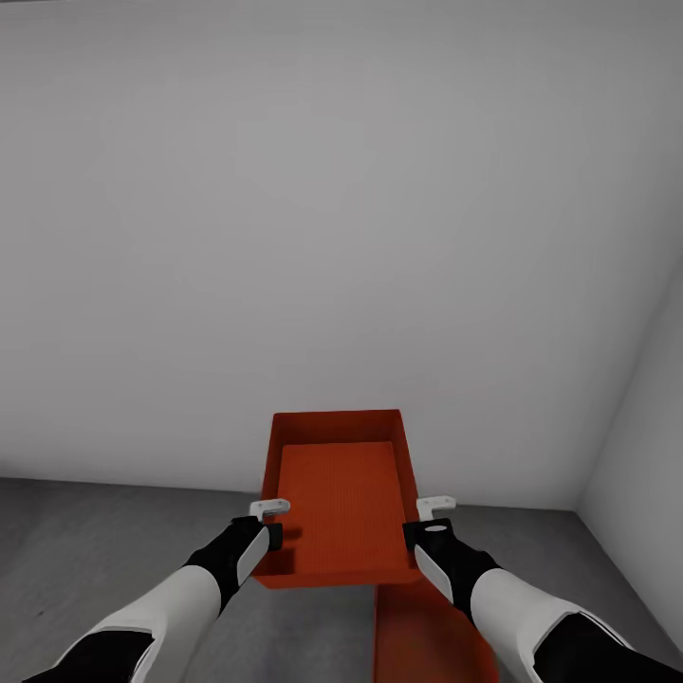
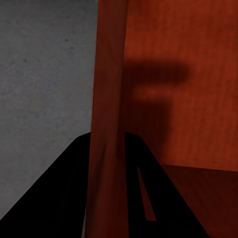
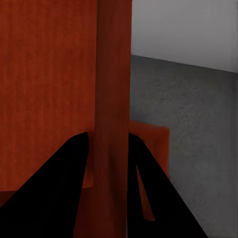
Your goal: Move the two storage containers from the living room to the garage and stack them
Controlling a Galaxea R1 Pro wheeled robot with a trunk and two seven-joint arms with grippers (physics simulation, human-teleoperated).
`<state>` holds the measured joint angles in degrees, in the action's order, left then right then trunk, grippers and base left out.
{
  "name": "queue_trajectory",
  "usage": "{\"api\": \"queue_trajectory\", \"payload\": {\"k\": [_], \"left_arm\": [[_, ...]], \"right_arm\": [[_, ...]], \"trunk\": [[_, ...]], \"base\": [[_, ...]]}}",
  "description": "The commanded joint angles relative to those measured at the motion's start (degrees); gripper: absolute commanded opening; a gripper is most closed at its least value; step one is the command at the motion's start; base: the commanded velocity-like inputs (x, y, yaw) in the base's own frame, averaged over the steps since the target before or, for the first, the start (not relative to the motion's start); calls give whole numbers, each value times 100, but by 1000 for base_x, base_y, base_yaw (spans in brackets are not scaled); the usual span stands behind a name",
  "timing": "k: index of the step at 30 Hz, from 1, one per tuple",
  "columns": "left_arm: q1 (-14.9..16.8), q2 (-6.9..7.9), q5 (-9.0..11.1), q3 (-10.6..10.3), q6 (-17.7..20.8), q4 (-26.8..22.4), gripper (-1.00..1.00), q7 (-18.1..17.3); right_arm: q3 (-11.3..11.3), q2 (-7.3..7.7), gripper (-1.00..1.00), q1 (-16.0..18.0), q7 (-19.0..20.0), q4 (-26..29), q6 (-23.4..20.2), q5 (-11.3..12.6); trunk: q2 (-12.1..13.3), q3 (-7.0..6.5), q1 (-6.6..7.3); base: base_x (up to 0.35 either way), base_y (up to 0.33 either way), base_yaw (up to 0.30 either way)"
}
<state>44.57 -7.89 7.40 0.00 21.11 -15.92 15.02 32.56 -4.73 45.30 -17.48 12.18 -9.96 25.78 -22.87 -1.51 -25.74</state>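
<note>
Head view shows the left gripper (image 1: pixel 269 517) clamped on the left side wall of a storage container (image 1: pixel 341 503), and the right gripper (image 1: pixel 432 514) clamped on its right side wall, each near the container's near end. Both wrist views confirm this: in the left wrist view the thin orange-red wall (image 2: pixel 106 124) runs straight up between the dark fingers (image 2: pixel 59 198), and in the right wrist view the opposite wall (image 3: pixel 113 114) sits pinched the same way between that gripper's fingers (image 3: pixel 54 193). Gripping the two opposite walls keeps the shallow lidless box level and stops it from swinging, which one hold on a thin wall probably could not do.

Outward from the grippers, the held container hangs in the air, open side up, in front of the robot. Below it and slightly to the right, the second storage container (image 1: pixel 427 636) lies on the dark grey floor (image 1: pixel 114 550), partly hidden by the right forearm. A pale grey wall (image 1: pixel 332 237) rises beyond, so this is the garage. My judgement is that the carried box is being lined up over the lower one for stacking and needs to shift right and nearer before it goes down.
</note>
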Motion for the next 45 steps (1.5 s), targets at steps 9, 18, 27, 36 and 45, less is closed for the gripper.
{"api": "queue_trajectory", "payload": {"k": [9, 18, 27, 36, 45], "left_arm": [[-1, 51, -189, -97, -183, -25, -100, 73], [-1, 51, -195, -97, -186, -25, -100, 79], [-1, 51, -195, -97, -186, -25, -100, 80], [-1, 51, -195, -97, -186, -25, -100, 80], [-2, 50, -195, -97, -186, -25, -100, 80]], "right_arm": [[51, 9, -100, 3, -53, -29, -38, 77], [49, 8, -100, 3, -53, -27, -41, 76], [49, 7, -100, 3, -53, -28, -41, 76], [53, 7, -100, 3, -53, -27, -40, 76], [53, 7, -100, 1, -53, -29, -41, 76]], "trunk": [[-4, -1, -5], [-4, -22, -5], [-4, -45, -5], [-4, -69, -5], [-4, -91, -5]], "base": [[223, -145, -42], [20, -11, -221], [0, 0, -235], [0, 0, -233], [0, 0, -229]]}}
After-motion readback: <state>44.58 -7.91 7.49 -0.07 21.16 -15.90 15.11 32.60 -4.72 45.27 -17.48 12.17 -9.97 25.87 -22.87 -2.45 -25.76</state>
